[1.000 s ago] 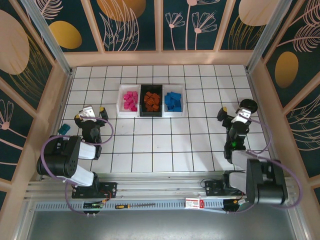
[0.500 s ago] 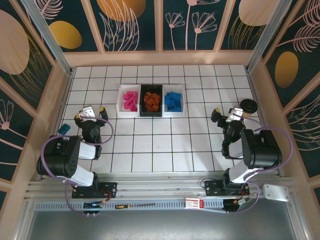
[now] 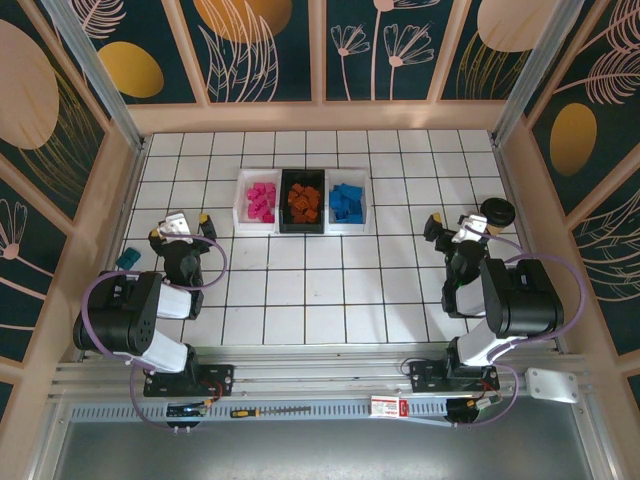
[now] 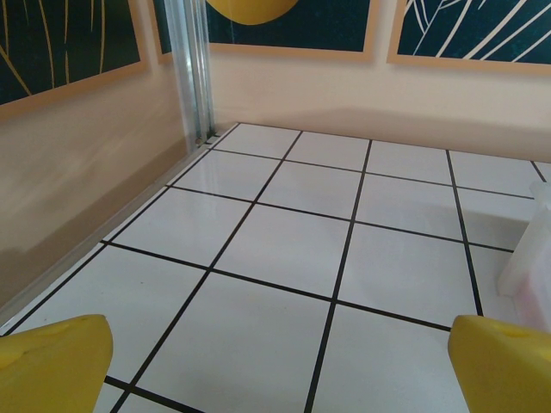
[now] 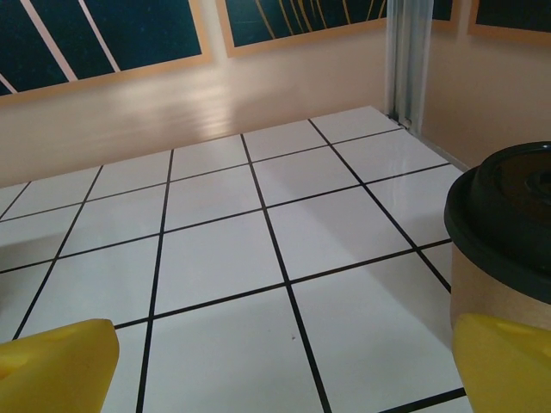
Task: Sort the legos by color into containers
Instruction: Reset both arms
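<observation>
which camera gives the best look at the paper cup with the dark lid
The right wrist view: the paper cup is close and large, its dark lid and tan wall clear, though cut off at the frame's right edge. The top external view shows it whole but tiny, mostly just the lid from above.

Tiled table (image 3: 320,290) bears a teal block (image 3: 127,260) far left, dark-lidded cup (image 3: 494,212) far right.

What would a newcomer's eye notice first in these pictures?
Three trays in a row at the far middle of the table draw the eye: pink legos in the left white tray, orange-brown legos in the black tray, blue legos in the right white tray. The left end effector and right end effector stand open, the right beside a dark-lidded paper cup.
</observation>
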